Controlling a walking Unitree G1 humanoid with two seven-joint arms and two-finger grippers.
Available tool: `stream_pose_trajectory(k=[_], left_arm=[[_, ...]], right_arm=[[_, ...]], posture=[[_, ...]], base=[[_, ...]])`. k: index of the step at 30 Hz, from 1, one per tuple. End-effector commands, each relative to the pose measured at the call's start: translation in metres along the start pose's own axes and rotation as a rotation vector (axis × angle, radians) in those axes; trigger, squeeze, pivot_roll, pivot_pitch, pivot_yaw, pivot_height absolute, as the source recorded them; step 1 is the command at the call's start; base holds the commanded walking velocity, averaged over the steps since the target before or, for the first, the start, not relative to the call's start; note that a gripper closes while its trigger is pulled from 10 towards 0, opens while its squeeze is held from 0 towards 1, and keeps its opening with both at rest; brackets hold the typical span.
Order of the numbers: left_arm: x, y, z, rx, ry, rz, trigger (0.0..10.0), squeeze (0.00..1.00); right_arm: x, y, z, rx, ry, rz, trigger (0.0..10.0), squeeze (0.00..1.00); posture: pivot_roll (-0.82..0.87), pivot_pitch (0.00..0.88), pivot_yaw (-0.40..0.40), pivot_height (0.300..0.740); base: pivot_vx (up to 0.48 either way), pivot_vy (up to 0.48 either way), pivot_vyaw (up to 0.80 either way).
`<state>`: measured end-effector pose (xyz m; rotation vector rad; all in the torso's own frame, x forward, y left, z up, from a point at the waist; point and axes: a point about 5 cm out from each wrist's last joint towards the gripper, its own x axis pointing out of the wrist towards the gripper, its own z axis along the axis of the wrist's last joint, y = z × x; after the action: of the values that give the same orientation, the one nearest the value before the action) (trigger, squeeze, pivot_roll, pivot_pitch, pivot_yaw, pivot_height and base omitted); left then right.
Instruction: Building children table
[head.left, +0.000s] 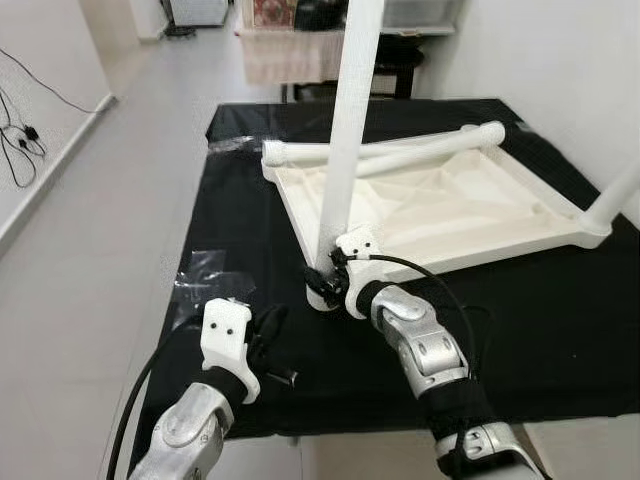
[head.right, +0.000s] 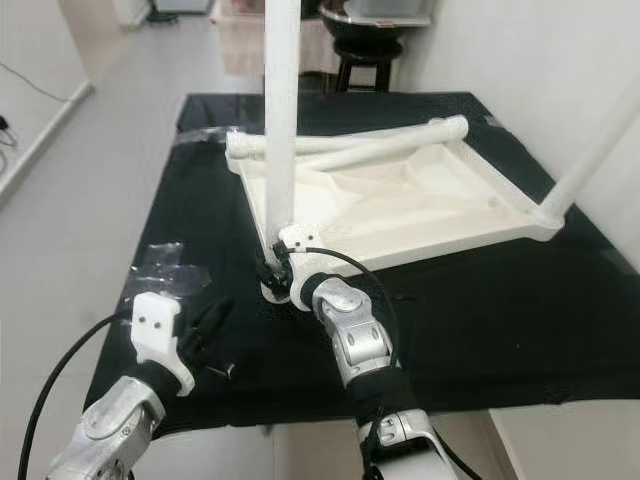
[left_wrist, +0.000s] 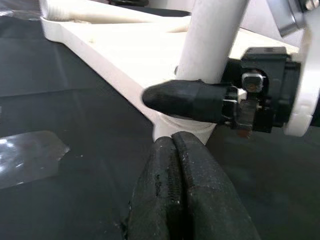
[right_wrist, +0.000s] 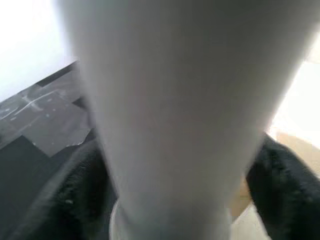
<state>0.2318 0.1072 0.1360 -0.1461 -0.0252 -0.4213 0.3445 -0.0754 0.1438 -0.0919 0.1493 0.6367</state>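
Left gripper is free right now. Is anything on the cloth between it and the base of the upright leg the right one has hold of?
Nothing on the black cloth blocks it. The left gripper, fingers pressed together, points at the base of the upright leg. But the right gripper is clamped around that base, with one black finger across the side facing the left gripper.

A thick white table leg (right_wrist: 170, 120) stands close between two black fingers (right_wrist: 75, 200), black cloth (right_wrist: 35, 125) beyond.

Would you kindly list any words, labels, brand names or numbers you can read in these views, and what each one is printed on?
None can be read. The white table top, the upright leg clasped by the right gripper, the left gripper and the black cloth bear no legible print.
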Motion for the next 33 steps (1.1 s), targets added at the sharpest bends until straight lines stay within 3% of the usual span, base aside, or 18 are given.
stream_pose_trajectory(k=[1,2,3,6,7,11,16,17,18,19,28,31,33], left_arm=[[0.000,0.000,-0.002,-0.001,0.005,0.007,10.0,0.00],[0.000,0.000,-0.002,-0.003,0.005,0.004,10.0,0.00],[0.000,0.000,-0.002,-0.005,0.006,0.001,10.0,0.00],[0.001,0.000,-0.002,-0.006,0.006,0.000,10.0,0.00],[0.001,-0.001,-0.002,-0.006,0.007,-0.002,10.0,0.00],[0.000,-0.001,-0.002,-0.006,0.008,-0.001,10.0,0.00],[0.000,-0.001,-0.002,-0.005,0.008,0.001,10.0,0.00],[0.000,-0.001,-0.002,-0.005,0.009,0.001,10.0,0.00],[0.000,-0.001,-0.002,-0.005,0.009,0.001,10.0,0.00],[-0.001,-0.001,-0.002,-0.005,0.009,0.001,10.0,0.00],[-0.001,-0.002,-0.002,-0.007,0.011,0.000,10.0,0.00],[-0.001,-0.002,-0.002,-0.008,0.011,-0.001,10.0,0.00],[-0.001,-0.002,-0.002,-0.010,0.010,-0.001,10.0,0.00]], right_arm=[[0.003,0.003,0.017,-0.007,-0.059,0.043,10.0,1.00],[0.003,0.002,0.040,-0.004,-0.146,0.150,10.0,0.00],[0.003,0.002,0.059,-0.019,-0.214,0.245,10.0,0.00],[0.002,0.002,0.071,-0.043,-0.252,0.324,10.0,0.00],[0.001,0.003,0.076,-0.086,-0.261,0.418,10.0,0.00],[0.001,0.005,0.071,-0.200,-0.182,0.594,10.0,0.00],[0.005,-0.001,0.061,-0.176,-0.118,0.632,10.0,0.00],[0.005,-0.004,0.059,-0.144,-0.110,0.654,1.8,0.00],[0.005,-0.004,0.059,-0.144,-0.110,0.654,1.8,0.00],[0.004,-0.005,0.057,-0.121,-0.107,0.680,0.0,0.00],[-0.003,-0.011,0.056,-0.102,-0.127,0.702,0.0,0.00],[-0.007,-0.017,0.054,-0.099,-0.148,0.661,0.0,0.00],[-0.012,-0.019,0.042,-0.079,-0.146,0.553,0.0,0.00]], posture=[[0.09,0.107,-0.040,0.740],[0.09,0.108,-0.038,0.740],[0.09,0.108,-0.037,0.740],[0.09,0.107,-0.037,0.740],[0.10,0.108,-0.038,0.740],[0.10,0.110,-0.041,0.740],[0.10,0.113,-0.044,0.740],[0.11,0.114,-0.044,0.740],[0.11,0.114,-0.044,0.740],[0.11,0.118,-0.043,0.740],[0.10,0.121,-0.038,0.740],[0.09,0.123,-0.037,0.740],[0.09,0.127,-0.036,0.740]], base=[[0.000,0.000,0.00],[0.000,0.000,0.00],[0.000,0.000,0.00],[0.000,0.000,0.00],[0.000,0.000,0.00],[0.000,0.000,0.00],[0.000,0.000,0.00],[0.000,0.000,0.00],[0.000,0.000,0.00],[0.000,0.000,0.00],[0.000,0.000,0.00],[0.000,0.000,0.00],[0.000,0.000,0.00]])
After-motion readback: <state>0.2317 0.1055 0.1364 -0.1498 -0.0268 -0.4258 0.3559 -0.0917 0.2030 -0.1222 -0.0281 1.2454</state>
